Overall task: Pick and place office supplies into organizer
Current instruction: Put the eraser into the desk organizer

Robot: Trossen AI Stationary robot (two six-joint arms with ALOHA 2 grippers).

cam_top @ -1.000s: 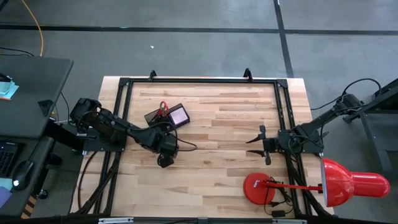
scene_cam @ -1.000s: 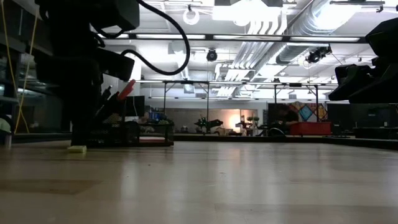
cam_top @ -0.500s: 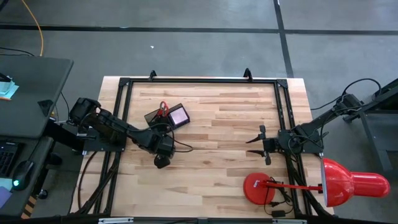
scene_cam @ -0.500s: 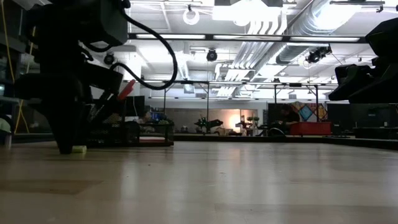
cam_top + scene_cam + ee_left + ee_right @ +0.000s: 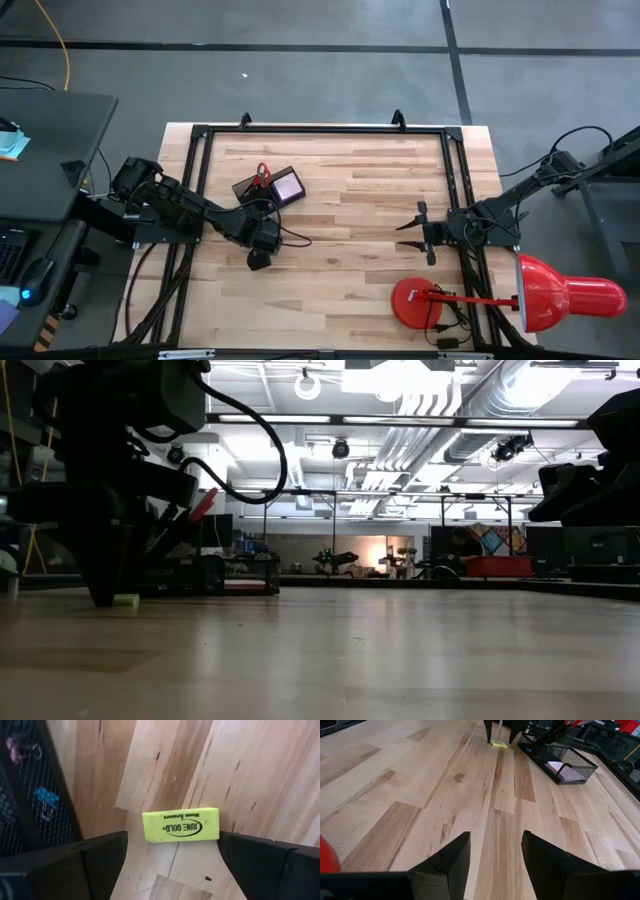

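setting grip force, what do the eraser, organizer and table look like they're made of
Eraser: likely soft rubber or vinyl, matte neon yellow, with black printing that reads as an eraser brand.
Organizer: black wire mesh, probably coated metal; you can see through its walls.
Table: wooden planks, light with visible grain and seams, a slight sheen.

eraser [image 5: 257, 262]: hidden under left arm, high view | organizer [image 5: 30, 795]: cropped, wrist
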